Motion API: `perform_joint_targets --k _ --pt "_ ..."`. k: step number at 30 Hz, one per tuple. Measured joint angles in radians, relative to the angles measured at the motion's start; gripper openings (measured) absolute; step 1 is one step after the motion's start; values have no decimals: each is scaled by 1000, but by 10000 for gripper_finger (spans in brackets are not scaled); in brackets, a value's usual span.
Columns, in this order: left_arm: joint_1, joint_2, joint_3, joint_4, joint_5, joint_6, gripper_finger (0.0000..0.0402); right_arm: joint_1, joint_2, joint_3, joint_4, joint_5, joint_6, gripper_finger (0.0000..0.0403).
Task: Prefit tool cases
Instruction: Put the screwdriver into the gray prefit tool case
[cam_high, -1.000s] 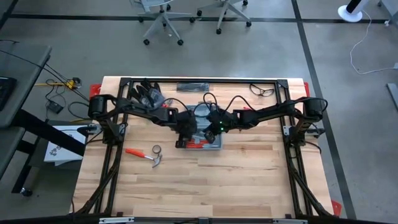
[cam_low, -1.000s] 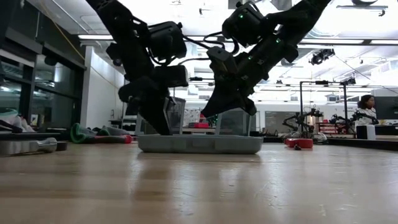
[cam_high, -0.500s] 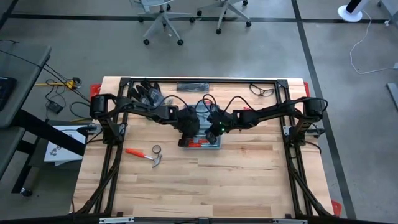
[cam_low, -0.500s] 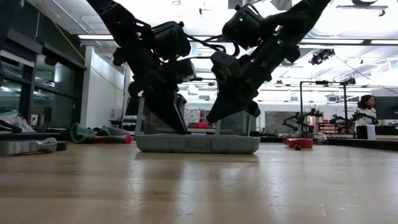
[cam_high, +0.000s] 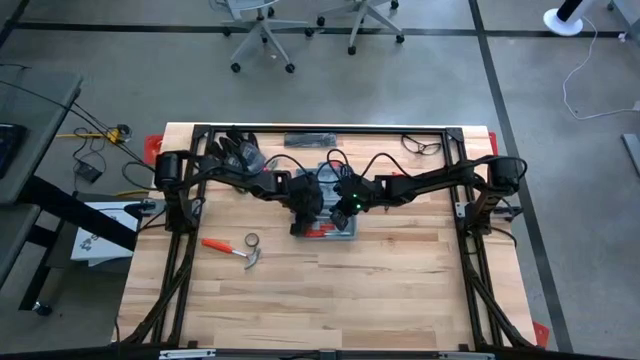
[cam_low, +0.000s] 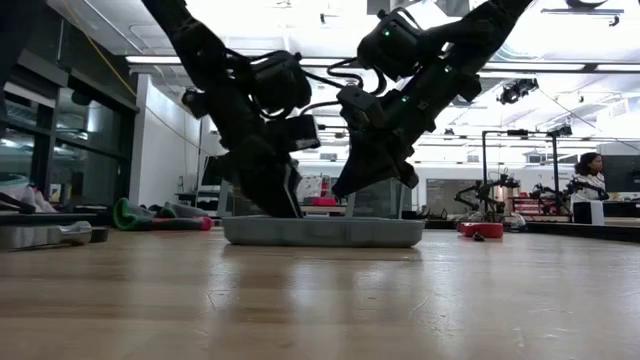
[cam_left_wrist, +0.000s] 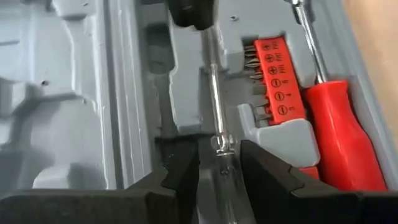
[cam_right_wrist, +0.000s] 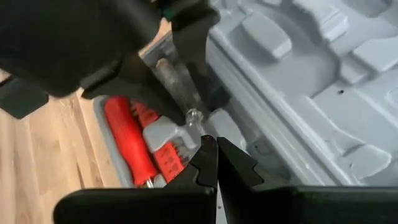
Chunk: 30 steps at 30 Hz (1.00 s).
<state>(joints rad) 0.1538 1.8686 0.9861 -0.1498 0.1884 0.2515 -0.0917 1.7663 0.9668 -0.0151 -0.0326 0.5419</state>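
Note:
The blue-grey tool case (cam_low: 320, 232) lies open at the table's middle, its tray flat on the wood and its lid (cam_left_wrist: 56, 93) raised. A red screwdriver (cam_left_wrist: 339, 130) and a red bit holder (cam_left_wrist: 277, 81) sit in the tray. A clear-handled screwdriver (cam_left_wrist: 214, 106) lies in a recess beside them. My left gripper (cam_left_wrist: 217, 158) points down into the tray, open, one finger on each side of the clear handle. My right gripper (cam_right_wrist: 216, 146) is shut, its tips close above the tray near that handle's end (cam_right_wrist: 193, 116). My left gripper comes from above with its fingers (cam_left_wrist: 183, 168) along the sides of the screwdriver's clear handle (cam_left_wrist: 219, 174), which lies in the tray. I cannot tell whether they touch it. My right gripper slants down toward the tray by the hinge; I cannot tell whether it touches anything.
A red-handled hammer (cam_high: 230, 247) and a tape roll (cam_high: 252, 240) lie toward the near left. Dark gloves (cam_high: 235, 152) lie at the far left, and a black item (cam_high: 310, 138) and a pair of safety glasses (cam_high: 422, 146) along the far edge. A person (cam_low: 588, 175) sits beyond the table.
My left gripper has shifted a little toward the table's right over the case's tray, staying low in it. My right gripper has kept its place.

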Motion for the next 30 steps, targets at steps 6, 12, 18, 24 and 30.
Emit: perform_joint_targets --k 6,12,18,24,30 --pt "-23 43 3 10 27 -8 110 0 0 0 -3 14 0 0" --pt "-18 16 -1 6 45 -53 32 0 0 0 -3 14 8 0" --pt "16 -23 -7 -6 107 -164 24 0 0 0 -3 14 8 0" --pt "44 -96 -6 -16 122 -172 24 0 0 0 -3 14 5 0" --pt "78 -116 -5 -35 124 -152 24 0 0 0 -2 18 -1 0"
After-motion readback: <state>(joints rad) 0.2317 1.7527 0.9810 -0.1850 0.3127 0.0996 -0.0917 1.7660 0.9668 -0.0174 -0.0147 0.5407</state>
